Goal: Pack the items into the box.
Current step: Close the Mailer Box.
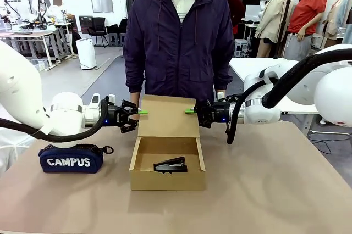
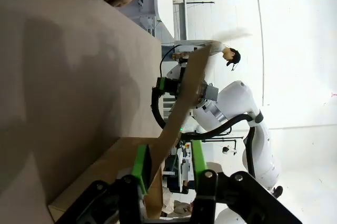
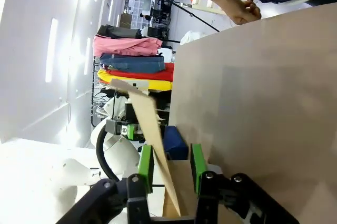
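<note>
Cardboard box: centre of the table, open; lid flap standing upright along its 12 o'clock side.

Stapler-like tool: black-grey, lying on the box floor. One item packed. No utility knife can be made out inside from the front view.

Left gripper: at 9 o'clock of the flap, green pads spread to either side of the flap's edge in the left wrist view; whether they touch the card cannot be told.

Right gripper: at 3 o'clock of the flap, same posture, jaws straddling the opposite edge, contact likewise unclear.

Navy "CAMPUS" pouch: at 9 o'clock of the box, apart from it.

Person: standing at 12 o'clock behind the flap.

Risk, as judged: if the arms fold the flap unevenly, the thin card may twist, crease, or drag the light box across the table.
</note>
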You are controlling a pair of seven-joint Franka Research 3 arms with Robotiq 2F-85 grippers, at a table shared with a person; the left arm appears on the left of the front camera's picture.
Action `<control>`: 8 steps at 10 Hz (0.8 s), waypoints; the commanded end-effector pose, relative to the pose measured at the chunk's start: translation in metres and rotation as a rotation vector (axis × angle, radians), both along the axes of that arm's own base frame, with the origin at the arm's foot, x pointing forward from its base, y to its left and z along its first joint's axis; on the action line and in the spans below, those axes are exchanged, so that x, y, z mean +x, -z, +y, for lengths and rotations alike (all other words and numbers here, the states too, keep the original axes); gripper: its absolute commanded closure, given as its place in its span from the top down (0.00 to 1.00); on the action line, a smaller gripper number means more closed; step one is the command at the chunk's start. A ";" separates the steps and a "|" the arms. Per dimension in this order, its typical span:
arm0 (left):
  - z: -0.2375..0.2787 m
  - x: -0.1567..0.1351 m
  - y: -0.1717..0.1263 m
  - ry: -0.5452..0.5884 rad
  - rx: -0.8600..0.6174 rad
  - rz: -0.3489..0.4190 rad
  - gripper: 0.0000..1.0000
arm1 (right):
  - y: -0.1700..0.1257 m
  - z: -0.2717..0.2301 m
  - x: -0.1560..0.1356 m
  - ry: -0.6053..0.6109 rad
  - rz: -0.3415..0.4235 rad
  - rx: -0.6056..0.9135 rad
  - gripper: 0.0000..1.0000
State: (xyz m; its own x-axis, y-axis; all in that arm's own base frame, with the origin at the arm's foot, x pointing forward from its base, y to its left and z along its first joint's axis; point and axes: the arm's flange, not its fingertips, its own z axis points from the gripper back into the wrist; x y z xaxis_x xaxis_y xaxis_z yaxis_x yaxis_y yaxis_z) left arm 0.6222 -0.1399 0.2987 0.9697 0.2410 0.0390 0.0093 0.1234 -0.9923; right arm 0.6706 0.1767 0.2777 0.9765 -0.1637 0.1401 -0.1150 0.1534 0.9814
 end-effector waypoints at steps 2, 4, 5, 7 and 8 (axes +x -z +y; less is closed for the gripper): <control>0.003 -0.002 -0.022 -0.043 -0.021 -0.095 0.43 | -0.020 -0.003 -0.030 -0.056 -0.079 0.018 0.40; 0.009 -0.004 -0.041 -0.062 -0.029 -0.156 0.43 | -0.041 -0.006 -0.046 -0.125 -0.155 0.054 0.40; 0.011 -0.006 -0.051 -0.059 -0.036 -0.175 0.43 | -0.048 -0.006 -0.052 -0.183 -0.175 0.075 0.40; 0.020 -0.008 -0.070 -0.059 0.122 -0.083 0.43 | -0.058 -0.020 -0.055 -0.170 -0.153 0.101 0.40; 0.010 0.004 -0.059 -0.043 -0.019 -0.144 0.43 | -0.053 0.000 -0.046 -0.164 -0.145 0.082 0.40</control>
State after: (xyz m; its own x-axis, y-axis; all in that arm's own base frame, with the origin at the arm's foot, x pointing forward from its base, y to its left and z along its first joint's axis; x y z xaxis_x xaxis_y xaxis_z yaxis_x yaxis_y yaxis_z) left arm 0.6235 -0.1240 0.3659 0.9408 0.2888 0.1775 0.1368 0.1559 -0.9783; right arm 0.6220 0.1673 0.3350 0.9613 -0.0138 0.2752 -0.2749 0.0245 0.9612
